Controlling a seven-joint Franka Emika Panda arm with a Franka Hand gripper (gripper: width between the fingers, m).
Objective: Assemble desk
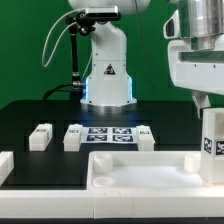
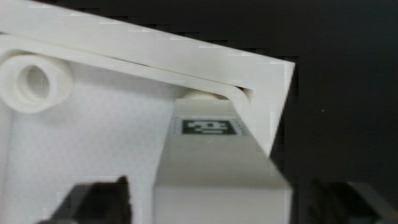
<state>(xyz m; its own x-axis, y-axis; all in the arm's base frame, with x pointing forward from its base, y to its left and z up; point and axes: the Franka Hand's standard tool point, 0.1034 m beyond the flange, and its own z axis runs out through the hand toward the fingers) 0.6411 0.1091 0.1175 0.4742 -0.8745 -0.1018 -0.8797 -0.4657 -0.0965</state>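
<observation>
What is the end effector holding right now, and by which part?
Nothing, it seems: the end effector straddles the upright leg at the panel corner, its fingers clear of the leg's sides.

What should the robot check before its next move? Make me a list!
1. Gripper let go: ok. Its fingers stand apart from the leg, with a gap on each side.
2. Leg standing straight: ok. It is upright at the corner of the desk top.
3. Leg fixed all the way in: cannot tell. The joint is hidden.
4. Next hole free: ok. Nothing sits in it.
5. Another leg ready: ok. A loose leg lies on the table beside the marker board, with nothing on top of it.
</observation>
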